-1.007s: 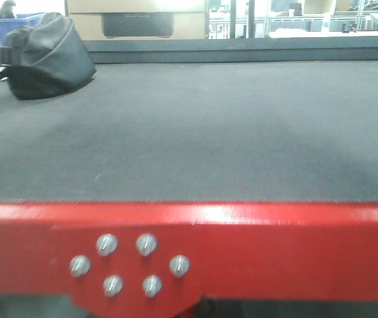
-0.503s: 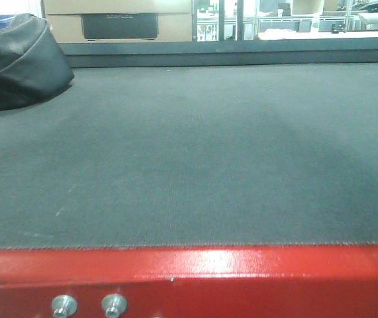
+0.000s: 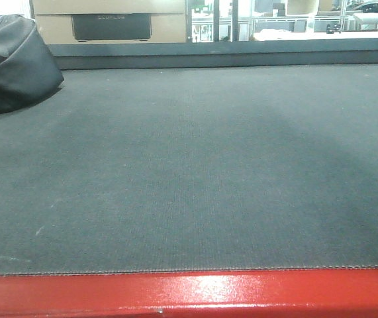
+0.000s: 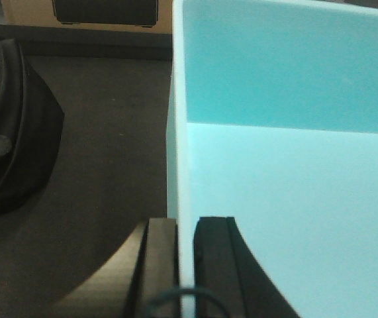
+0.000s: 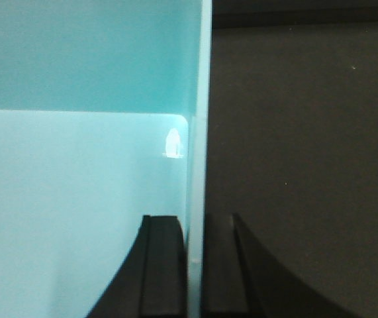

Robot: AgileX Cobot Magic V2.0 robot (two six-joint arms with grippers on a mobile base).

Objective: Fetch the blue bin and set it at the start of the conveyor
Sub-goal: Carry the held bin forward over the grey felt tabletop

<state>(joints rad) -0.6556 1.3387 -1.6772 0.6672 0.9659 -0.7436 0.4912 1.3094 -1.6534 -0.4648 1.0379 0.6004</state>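
Observation:
The pale aqua-blue bin (image 4: pixel 288 165) fills the right of the left wrist view and the left of the right wrist view (image 5: pixel 76 165). My left gripper (image 4: pixel 186 228) is shut on the bin's left wall, one finger outside, one inside. My right gripper (image 5: pixel 195 228) is shut on the bin's right wall the same way. The dark grey woven conveyor belt (image 3: pixel 202 172) lies under the bin in both wrist views. Its glossy red metal edge (image 3: pixel 195 295) runs along the bottom of the front view. The bin and grippers do not show in the front view.
A black soft bag (image 3: pixel 13 63) lies on the belt at the far left; it also shows in the left wrist view (image 4: pixel 10 132). A cardboard box with a dark panel (image 3: pixel 109 23) stands beyond the belt's far rail.
The front view has moved forward and up over the belt. The red edge sank to the bottom, its bolts left the frame, and the black bag slid left.

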